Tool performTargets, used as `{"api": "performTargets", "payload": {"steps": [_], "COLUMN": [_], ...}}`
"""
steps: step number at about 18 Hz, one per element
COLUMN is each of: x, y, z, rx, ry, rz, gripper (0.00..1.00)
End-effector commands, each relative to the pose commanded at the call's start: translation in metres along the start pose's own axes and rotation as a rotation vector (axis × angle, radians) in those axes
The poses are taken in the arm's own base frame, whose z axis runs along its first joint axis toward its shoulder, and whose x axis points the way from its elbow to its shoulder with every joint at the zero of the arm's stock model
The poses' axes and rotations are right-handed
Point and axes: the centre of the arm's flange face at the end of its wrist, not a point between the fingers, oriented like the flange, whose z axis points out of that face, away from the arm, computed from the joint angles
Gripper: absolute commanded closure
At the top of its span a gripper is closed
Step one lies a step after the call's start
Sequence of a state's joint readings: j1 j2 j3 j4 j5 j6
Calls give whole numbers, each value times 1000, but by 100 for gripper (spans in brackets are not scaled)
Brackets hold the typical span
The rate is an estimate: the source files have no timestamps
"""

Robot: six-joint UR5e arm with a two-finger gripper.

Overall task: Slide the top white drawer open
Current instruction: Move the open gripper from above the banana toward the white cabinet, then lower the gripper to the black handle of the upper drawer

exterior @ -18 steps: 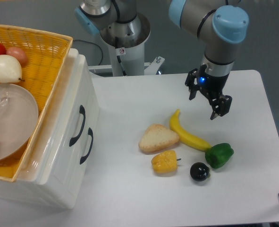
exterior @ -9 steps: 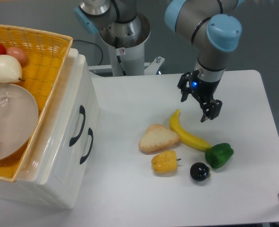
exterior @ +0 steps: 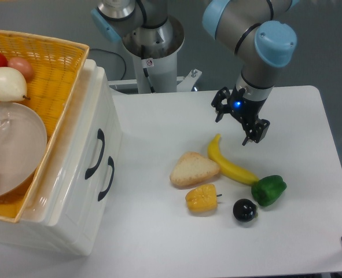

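The claw (exterior: 235, 123) hangs above the counter (exterior: 159, 231), its fingers spread apart and gripping nothing, well clear of the banana (exterior: 231, 164). The top drawer (exterior: 95, 152) sits closed in the white cabinet at the left, well apart from the claw, above the lower drawer (exterior: 106, 178) and under the basket (exterior: 49, 63). Bread (exterior: 192, 169) lies beside the banana.
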State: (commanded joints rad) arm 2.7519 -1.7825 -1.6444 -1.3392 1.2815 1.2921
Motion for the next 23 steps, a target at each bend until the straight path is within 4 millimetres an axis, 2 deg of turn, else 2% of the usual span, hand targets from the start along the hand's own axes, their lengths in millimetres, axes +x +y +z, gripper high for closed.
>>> {"api": "performTargets", "payload": {"steps": [2, 5, 7, 9, 11, 13, 16, 20, 23], "x": [2, 4, 3, 11, 14, 21, 28, 34, 49], "y": [-5, -9, -12, -30, -44, -69, -84, -91, -108], "z": [-1, 2, 3, 16, 12, 17, 21, 17, 29], "rx": [68, 63, 73, 71, 64, 38, -53, -98, -113], "ry": [22, 29, 40, 71, 72, 73, 10, 0, 12], "rz": [-57, -116, -235, -317, -398, -467, -484, -503, -488], "gripper": [0, 0, 0, 0, 0, 0, 0, 0, 0]}}
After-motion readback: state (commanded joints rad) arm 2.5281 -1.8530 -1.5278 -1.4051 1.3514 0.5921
